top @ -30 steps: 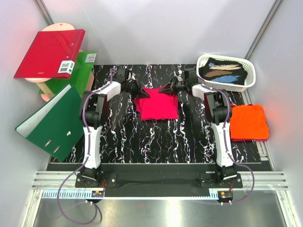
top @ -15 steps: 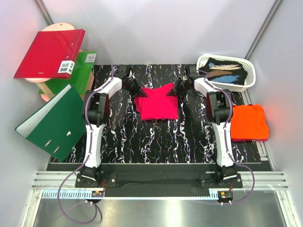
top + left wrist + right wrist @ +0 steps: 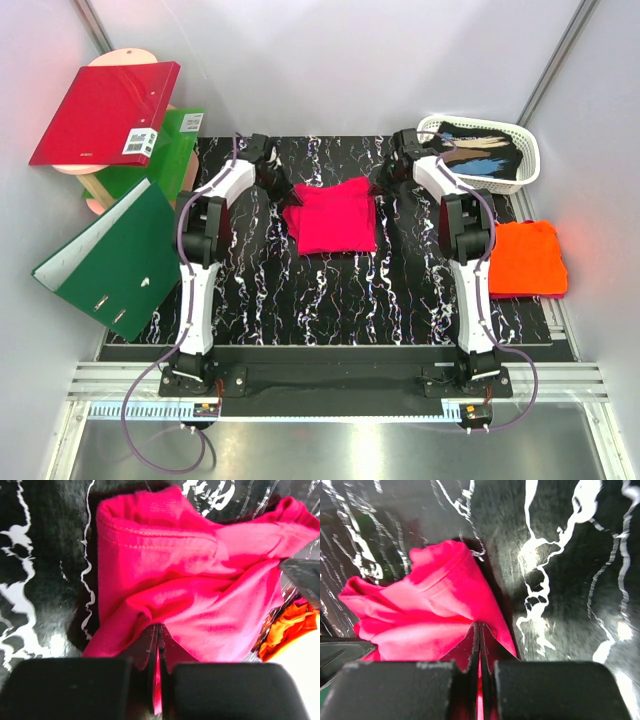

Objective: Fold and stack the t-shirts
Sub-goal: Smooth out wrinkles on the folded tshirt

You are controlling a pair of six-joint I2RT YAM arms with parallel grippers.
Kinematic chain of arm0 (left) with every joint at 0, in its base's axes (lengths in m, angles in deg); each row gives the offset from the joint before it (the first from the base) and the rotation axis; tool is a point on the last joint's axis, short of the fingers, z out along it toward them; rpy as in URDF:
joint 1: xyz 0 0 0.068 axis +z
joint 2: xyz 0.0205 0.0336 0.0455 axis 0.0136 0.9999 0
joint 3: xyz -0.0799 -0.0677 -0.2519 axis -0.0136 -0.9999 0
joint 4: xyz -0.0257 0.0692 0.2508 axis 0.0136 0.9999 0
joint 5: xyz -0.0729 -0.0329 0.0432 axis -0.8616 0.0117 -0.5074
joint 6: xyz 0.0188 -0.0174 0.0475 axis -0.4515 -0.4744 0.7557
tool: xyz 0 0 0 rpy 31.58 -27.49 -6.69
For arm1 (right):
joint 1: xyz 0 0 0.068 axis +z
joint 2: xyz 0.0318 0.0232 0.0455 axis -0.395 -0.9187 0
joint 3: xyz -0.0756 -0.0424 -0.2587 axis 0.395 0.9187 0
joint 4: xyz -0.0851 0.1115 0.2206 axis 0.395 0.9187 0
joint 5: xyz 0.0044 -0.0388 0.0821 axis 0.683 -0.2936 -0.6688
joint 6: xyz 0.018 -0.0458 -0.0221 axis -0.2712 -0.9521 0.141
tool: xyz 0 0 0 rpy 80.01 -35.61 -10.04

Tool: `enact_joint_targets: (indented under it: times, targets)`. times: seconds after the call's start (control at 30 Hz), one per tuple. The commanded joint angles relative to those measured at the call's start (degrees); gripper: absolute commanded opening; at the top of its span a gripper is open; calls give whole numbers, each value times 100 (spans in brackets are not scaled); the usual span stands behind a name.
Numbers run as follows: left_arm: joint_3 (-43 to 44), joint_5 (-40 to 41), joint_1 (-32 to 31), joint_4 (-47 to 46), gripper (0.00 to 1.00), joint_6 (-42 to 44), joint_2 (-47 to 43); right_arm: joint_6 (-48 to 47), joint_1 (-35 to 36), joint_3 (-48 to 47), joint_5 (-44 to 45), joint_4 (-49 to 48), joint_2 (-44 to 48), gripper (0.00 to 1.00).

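A folded magenta-pink t-shirt [image 3: 330,218] lies in the middle of the black marbled table [image 3: 330,300]. My left gripper [image 3: 286,191] rests shut on the shirt's far left corner; the left wrist view shows pink cloth [image 3: 165,580] under the closed jaws of that gripper [image 3: 158,628]. My right gripper [image 3: 384,183] rests shut on the far right corner, and the right wrist view shows its tips [image 3: 480,625] resting on the pink fabric [image 3: 430,605]. A folded orange t-shirt [image 3: 527,258] lies at the table's right edge, and it shows too in the left wrist view [image 3: 290,630].
A white basket [image 3: 525,140] holding dark patterned cloth stands at the back right. A red ring binder [image 3: 105,112] rests on a wooden stand at the back left. An upright green binder [image 3: 170,155] and an open one [image 3: 105,258] stand beside it.
Both grippers have moved apart, away from each other and slightly toward the far edge. They slid outward over the pink shirt. The cloth lies as before.
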Motion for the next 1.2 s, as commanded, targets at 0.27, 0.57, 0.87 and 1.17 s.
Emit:
enact_joint_targets:
  times: [0.27, 0.57, 0.87, 1.17]
  targets:
    - [-875, 266, 194, -141, 99, 461, -2071, -319, -52, 628, -166, -410, 2148, 36]
    - [-1949, -6, 168, -158, 99, 356, -1870, -336, -78, 1165, -360, -419, 2439, 39]
    - [-1792, -137, 98, -299, 96, 250, -1439, -257, -78, 1192, -465, -419, 2421, 40]
    - [-1037, -340, -148, -325, 79, 13, -824, -222, -87, 1253, -571, -419, 2386, 41]
